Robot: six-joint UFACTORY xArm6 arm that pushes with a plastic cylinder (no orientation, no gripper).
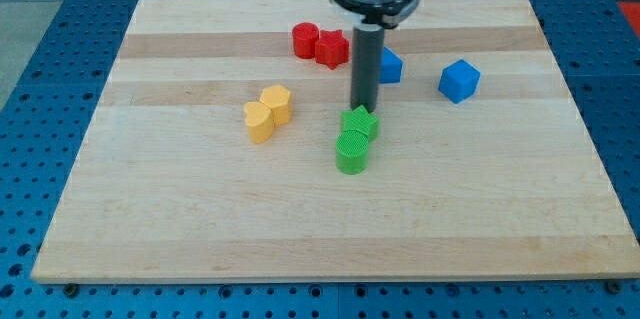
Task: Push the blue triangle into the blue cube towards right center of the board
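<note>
Standing upright over the middle of the wooden worktop, the dark rod ends with my tip just above the green star, which touches a green cylinder below it. This tool is a plain rod with nothing to spread or pinch. Partly hidden behind the rod, the blue triangle sits right of it, near but apart from the blue cube farther right. Two touching red blocks lie upper centre; two touching yellow blocks lie left of centre.
</note>
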